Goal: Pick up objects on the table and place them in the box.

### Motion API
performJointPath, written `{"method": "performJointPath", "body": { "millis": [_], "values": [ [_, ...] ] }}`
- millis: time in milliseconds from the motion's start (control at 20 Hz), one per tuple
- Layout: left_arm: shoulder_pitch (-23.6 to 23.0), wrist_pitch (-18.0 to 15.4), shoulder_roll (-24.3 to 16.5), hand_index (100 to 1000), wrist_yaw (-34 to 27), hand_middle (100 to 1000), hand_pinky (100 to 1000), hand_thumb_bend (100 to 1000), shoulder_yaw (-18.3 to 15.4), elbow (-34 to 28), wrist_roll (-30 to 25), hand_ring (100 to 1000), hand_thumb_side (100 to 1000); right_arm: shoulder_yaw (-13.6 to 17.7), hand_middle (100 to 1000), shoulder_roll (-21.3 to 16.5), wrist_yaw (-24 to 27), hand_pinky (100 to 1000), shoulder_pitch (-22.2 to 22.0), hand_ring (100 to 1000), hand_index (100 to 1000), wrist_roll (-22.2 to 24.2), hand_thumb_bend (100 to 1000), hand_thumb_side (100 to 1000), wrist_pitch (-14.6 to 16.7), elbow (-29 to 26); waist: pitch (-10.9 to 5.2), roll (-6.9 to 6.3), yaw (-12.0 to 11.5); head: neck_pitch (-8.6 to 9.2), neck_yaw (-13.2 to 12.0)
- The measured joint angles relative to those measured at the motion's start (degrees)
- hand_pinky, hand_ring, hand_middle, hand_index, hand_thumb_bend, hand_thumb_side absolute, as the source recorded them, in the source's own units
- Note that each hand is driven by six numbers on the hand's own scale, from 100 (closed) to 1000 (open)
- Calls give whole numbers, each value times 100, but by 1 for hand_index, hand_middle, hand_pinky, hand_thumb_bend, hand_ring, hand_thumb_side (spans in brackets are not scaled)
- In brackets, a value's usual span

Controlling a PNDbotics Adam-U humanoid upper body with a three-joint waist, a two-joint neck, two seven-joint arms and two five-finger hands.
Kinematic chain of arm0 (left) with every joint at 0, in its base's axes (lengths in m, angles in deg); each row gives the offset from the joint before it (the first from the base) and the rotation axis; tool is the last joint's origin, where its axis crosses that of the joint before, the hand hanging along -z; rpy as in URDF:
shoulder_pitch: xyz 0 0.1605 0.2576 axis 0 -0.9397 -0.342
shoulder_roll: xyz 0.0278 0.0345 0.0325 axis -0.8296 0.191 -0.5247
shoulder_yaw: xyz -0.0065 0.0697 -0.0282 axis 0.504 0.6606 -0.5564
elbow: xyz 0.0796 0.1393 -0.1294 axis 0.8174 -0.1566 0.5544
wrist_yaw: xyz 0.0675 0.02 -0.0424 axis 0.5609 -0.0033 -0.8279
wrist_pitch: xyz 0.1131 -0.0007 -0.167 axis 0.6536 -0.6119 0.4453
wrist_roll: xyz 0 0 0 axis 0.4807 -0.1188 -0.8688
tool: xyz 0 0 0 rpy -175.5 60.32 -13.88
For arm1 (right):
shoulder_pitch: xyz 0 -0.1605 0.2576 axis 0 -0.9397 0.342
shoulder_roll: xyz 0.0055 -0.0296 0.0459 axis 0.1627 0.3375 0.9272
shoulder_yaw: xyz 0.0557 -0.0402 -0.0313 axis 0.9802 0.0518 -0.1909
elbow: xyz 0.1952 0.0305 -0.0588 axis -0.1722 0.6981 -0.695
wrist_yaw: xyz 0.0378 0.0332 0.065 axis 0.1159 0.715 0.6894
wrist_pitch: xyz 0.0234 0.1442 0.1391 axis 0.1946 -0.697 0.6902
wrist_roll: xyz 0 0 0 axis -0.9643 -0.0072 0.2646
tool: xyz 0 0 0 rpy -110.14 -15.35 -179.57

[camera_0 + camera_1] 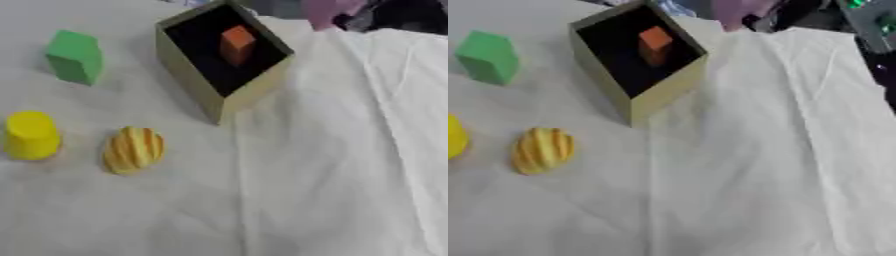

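A tan box (194,75) with a black inside stands at the upper middle of the white cloth. An orange block (237,44) sits upright inside it. Left of the box stands a green block (74,57). Nearer the front left are a yellow cylinder (31,135) and, to its right, a yellow-and-orange striped rounded object (133,149). The right hand's pinkish fingers show at the top edge of both views; the left hand is out of view.
A white cloth (332,165) with creases covers the table; its right half and front are bare. Dark equipment (815,15) lies beyond the far edge at the top right.
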State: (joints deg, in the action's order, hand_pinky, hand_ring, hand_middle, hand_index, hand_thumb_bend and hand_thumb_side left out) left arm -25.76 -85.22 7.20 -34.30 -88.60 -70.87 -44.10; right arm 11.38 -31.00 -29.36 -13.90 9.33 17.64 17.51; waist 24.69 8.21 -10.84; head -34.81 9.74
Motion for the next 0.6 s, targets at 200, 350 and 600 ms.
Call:
{"method": "performJointPath", "body": {
  "millis": [200, 350, 600],
  "values": [
    [43, 2, 0, 865, 0, 794, 799, 566, 1, -12, -4, 869, 801, -224, 693, 441, -11, 911, 267, 835, 800, 201, 100, 108, 77, 60, -1, 12, -103, -3, 52],
    [63, 5, 0, 865, 0, 795, 800, 565, 2, -33, -8, 870, 801, -378, 696, 686, -62, 909, 322, 837, 800, 307, 100, 131, 152, 181, -1, 41, -167, -3, 77],
    [92, 12, 0, 865, -1, 795, 800, 565, 2, -35, -15, 870, 800, -582, 688, 836, -162, 908, 296, 838, 799, 430, 111, 156, 282, 307, -1, 69, -185, -5, 72]
  ]
}}
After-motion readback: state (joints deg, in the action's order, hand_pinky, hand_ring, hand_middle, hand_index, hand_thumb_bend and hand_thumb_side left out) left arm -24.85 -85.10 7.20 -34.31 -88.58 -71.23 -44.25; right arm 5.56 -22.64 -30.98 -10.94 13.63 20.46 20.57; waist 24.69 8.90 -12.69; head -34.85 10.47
